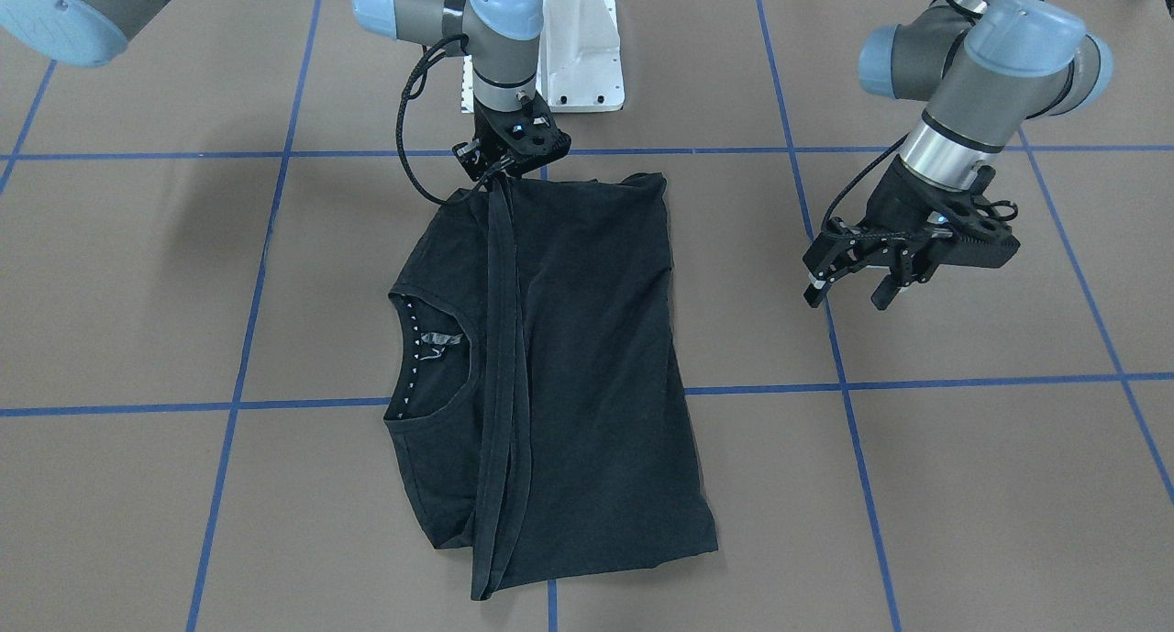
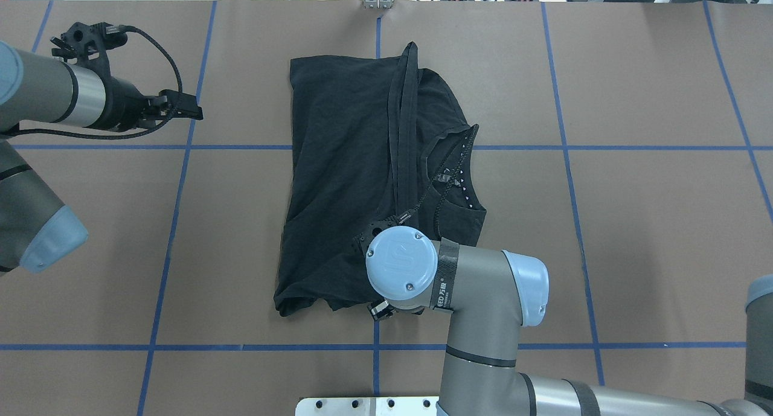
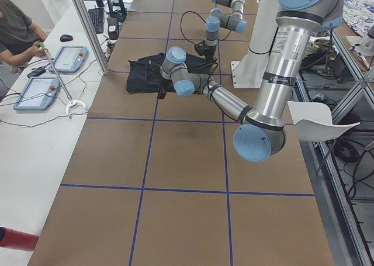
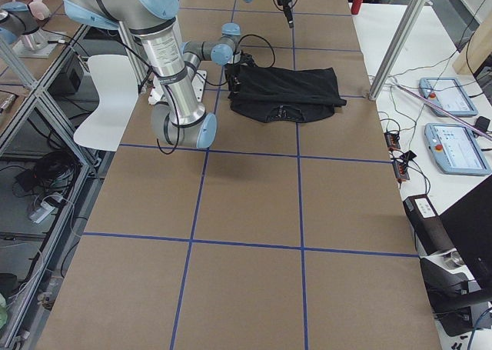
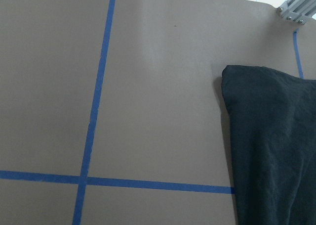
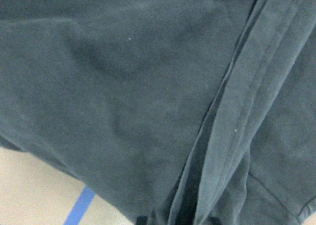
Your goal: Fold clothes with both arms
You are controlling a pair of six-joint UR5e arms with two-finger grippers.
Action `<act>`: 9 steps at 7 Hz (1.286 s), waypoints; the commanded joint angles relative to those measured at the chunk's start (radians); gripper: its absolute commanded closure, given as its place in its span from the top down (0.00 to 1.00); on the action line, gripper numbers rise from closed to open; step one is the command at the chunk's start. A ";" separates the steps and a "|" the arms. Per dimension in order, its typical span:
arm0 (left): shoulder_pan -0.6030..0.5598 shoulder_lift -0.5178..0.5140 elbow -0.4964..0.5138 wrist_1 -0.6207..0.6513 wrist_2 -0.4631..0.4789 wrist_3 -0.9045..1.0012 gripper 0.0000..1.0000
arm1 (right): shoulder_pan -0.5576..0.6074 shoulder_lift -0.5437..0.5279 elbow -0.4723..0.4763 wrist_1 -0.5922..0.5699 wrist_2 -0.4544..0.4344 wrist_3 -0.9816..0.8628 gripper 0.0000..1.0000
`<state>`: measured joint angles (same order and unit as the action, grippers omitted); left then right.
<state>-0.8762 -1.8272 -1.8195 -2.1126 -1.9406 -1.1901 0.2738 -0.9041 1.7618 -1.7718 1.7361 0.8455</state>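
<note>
Brown table covering (image 2: 634, 235), gridded with blue tape (image 2: 241, 147), carries the black T-shirt (image 2: 344, 180) at its middle, near the white base mount (image 1: 578, 54). The shirt lies folded, and its long axis runs straight away from the robot. Its collar (image 1: 431, 357) opens toward the robot's right, and a plain straight edge faces its left. White triangles dot the inside of the collar, beside a small grey label (image 1: 441, 340) whose print is too small to read.

A doubled hem band (image 1: 503, 338) runs the shirt's whole length. At the end nearest the robot it rises into the right gripper (image 1: 498, 175), whose jaws are still half open, closing on it. The light-blue wrist cap (image 2: 401, 260) above bears an embossed mark. White lettering on the black band beside it cannot be made out.

The left gripper (image 1: 851, 288) hangs over bare table well off to the shirt's left, with its jaws apart and nothing between them.

Across the table stands a white desk (image 3: 35, 120) with two control tablets (image 3: 71, 58), an aluminium post (image 3: 87, 26) and a seated person (image 3: 14, 26).
</note>
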 commanded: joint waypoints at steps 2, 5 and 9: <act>0.000 -0.001 -0.001 0.000 0.000 -0.002 1.00 | 0.001 -0.021 0.016 0.000 -0.003 0.004 0.00; 0.000 -0.006 -0.015 0.000 -0.001 -0.006 1.00 | 0.010 -0.085 0.115 -0.014 0.003 0.003 0.00; 0.000 -0.009 -0.027 0.000 -0.001 -0.031 1.00 | -0.120 -0.248 0.220 -0.009 -0.026 0.441 0.00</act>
<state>-0.8763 -1.8349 -1.8432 -2.1123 -1.9422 -1.2128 0.1982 -1.1321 1.9694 -1.7889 1.7172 1.1411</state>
